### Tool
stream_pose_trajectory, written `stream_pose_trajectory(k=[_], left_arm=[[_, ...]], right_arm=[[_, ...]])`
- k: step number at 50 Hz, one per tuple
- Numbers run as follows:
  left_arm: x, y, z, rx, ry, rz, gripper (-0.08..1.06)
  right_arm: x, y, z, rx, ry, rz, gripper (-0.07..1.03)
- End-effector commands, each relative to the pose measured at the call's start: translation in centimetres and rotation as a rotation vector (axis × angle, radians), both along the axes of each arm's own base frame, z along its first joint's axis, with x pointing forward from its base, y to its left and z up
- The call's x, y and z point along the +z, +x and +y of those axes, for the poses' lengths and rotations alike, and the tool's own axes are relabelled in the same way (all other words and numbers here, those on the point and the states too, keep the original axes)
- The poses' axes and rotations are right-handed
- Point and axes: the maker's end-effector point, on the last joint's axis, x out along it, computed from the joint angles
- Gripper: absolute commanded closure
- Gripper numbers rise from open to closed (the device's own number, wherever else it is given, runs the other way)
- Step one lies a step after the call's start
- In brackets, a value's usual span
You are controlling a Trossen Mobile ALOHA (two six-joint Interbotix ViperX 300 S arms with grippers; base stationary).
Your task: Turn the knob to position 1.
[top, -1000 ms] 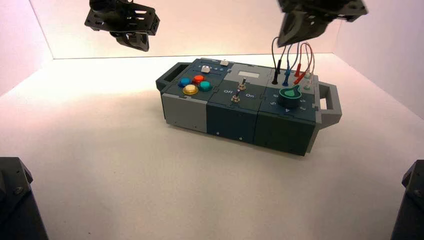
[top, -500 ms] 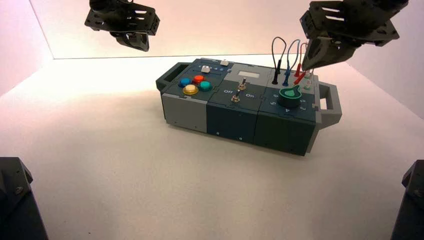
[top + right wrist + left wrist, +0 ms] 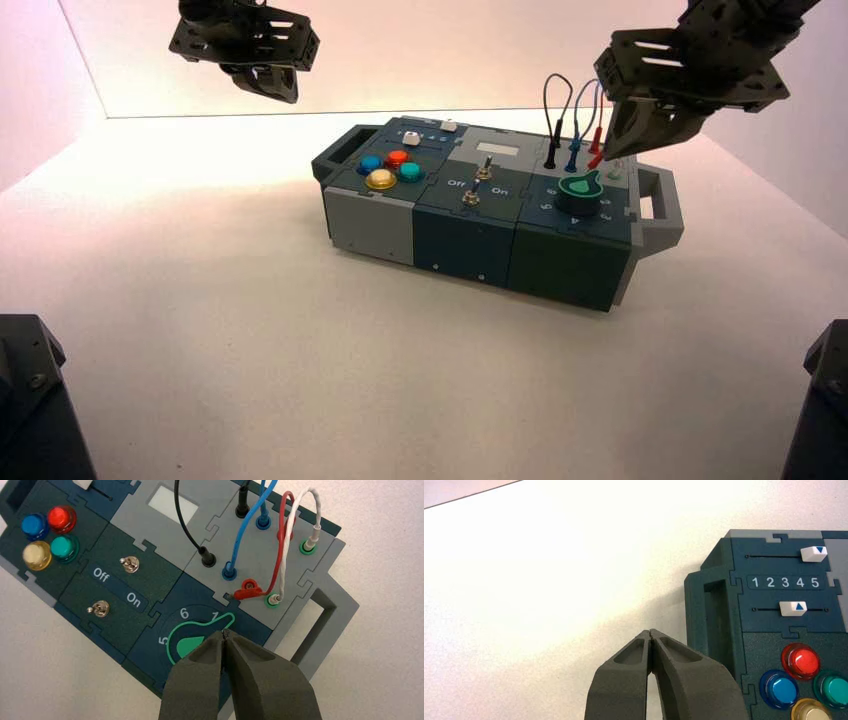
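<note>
Pale worktop (image 3: pixel 300 380) under the box (image 3: pixel 465 255). Right tool (image 3: pixel 612 155) clenched on nothing, above rotary knob (image 3: pixel 579 194) at box's right front, probably to nudge pointer (image 3: pixel 228 620), near 1 (image 3: pixel 215 616). Left tool (image 3: pixel 290 98) clenched, parked beyond box's left end.

Left gripper (image 3: pixel 290 92) at the frame's upper left, fingers shut, angled downward; right gripper (image 3: pixel 612 152) at upper right, fingers also shut, pointing down and leftward.
</note>
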Motion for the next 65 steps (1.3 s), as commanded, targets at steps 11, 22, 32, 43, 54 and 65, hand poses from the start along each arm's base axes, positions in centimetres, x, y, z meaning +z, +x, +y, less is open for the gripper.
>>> stream_pose_trajectory(k=[11,22,32,43,54,65], left_arm=[[1.5,0.9,-0.4,-0.004,-0.012,-0.043,1.00],[1.5,0.9,-0.4,-0.004,-0.011,-0.042,1.00],[1.4,0.9,-0.4,-0.004,-0.010,-0.039,1.00],[1.4,0.9,-0.4,-0.004,-0.011,-0.040,1.00],[1.5,0.9,-0.4,-0.004,-0.011,-0.042,1.00],[1.6,1.0,-0.4,-0.005,-0.013,-0.047,1.00]], right_arm=[[-0.9,1.6,0.3,-0.012,-0.008,0.006,0.99],[-1.0,2.0,0.4,-0.011,-0.010,0.009,0.99],[-0.9,2.1,0.5,-0.011,-0.009,0.007,0.99],[-0.6,2.2,0.5,-0.009,-0.007,-0.007,0.99],[1.9,2.7,0.8,-0.007,0.021,-0.075,0.99],[4.4,3.3,1.1,-0.003,0.047,-0.130,0.99]])
